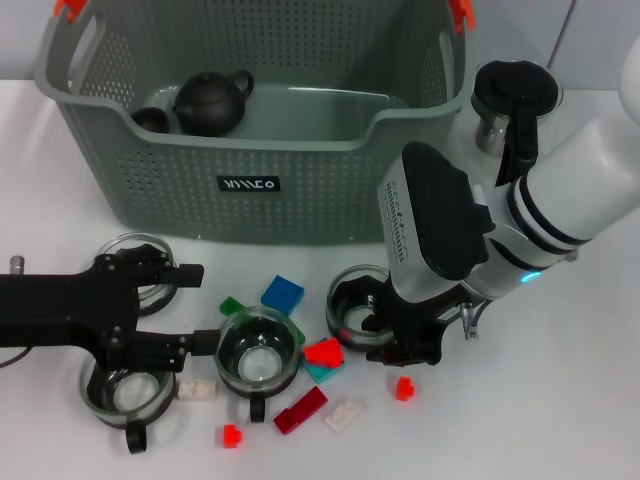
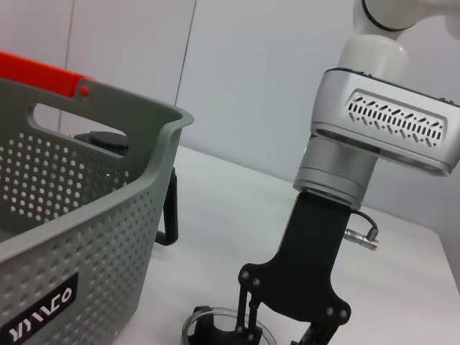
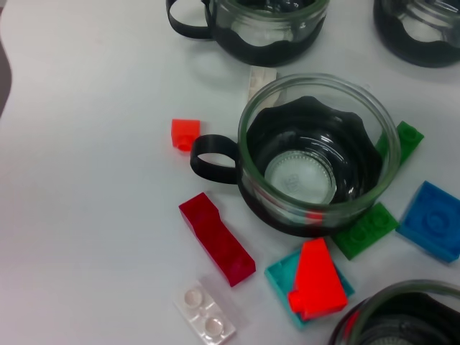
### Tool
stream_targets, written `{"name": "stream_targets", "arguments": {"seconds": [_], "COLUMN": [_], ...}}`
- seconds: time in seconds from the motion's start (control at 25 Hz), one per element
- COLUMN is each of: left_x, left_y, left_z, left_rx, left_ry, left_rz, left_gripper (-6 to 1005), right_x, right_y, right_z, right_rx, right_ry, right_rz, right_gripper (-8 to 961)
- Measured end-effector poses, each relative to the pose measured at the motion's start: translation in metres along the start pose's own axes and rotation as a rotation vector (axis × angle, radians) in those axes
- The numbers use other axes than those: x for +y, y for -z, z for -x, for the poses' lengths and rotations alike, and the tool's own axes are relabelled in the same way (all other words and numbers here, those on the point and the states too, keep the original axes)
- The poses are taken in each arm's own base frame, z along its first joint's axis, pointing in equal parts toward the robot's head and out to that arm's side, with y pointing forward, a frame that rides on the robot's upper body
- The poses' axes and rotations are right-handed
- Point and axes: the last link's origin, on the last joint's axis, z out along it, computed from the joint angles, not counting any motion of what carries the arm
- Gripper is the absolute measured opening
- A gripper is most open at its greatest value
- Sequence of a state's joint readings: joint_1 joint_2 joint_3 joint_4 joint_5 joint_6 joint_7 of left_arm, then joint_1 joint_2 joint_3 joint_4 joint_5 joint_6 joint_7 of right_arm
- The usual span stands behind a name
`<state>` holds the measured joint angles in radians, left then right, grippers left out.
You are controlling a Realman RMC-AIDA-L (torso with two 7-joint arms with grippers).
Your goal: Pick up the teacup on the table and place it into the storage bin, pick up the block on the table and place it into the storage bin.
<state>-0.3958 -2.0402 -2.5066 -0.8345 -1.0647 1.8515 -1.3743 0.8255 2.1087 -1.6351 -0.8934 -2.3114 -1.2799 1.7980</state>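
Observation:
The grey-green storage bin [image 1: 250,140] stands at the back and holds a dark teapot [image 1: 210,100] and a small dark cup. It also shows in the left wrist view [image 2: 86,215]. Several glass teacups stand in front of it. My right gripper [image 1: 398,340] is down at one teacup [image 1: 350,298], open, its fingers astride the rim in the left wrist view [image 2: 280,334]. My left gripper [image 1: 200,307] is open and empty beside the middle teacup [image 1: 260,350], which is at the centre of the right wrist view [image 3: 309,172]. A red block [image 1: 323,352] lies on a teal one between the two cups.
More blocks lie around: blue [image 1: 282,293], dark red [image 1: 301,409], small red [image 1: 403,388], clear [image 1: 345,413]. Two more teacups [image 1: 125,390] stand under my left arm. A glass pitcher [image 1: 510,100] with a black lid stands right of the bin.

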Motion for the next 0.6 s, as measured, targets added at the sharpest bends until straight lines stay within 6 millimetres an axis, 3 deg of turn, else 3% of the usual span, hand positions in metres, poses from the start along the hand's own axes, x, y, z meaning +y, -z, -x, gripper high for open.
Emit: {"name": "stream_targets", "arguments": {"seconds": [0.4,0.6], "left_x": [-0.0004,-0.0005], "left_y": [-0.0005,-0.0005], "left_z": [-0.0008,-0.0009], "left_rx": [0.0,0.0], "left_ry": [-0.002,-0.002], "left_rz": [0.001,0.001], "left_gripper": [872,872], "right_x": [-0.0007,-0.0009], "right_y": [0.0016,0.0028], "right_z": [0.0004,0.001], "right_rx": [0.004,0.0], "right_ry": [-0.003,-0.005], "right_rz": [0.002,0.005], "right_gripper": [181,56]}}
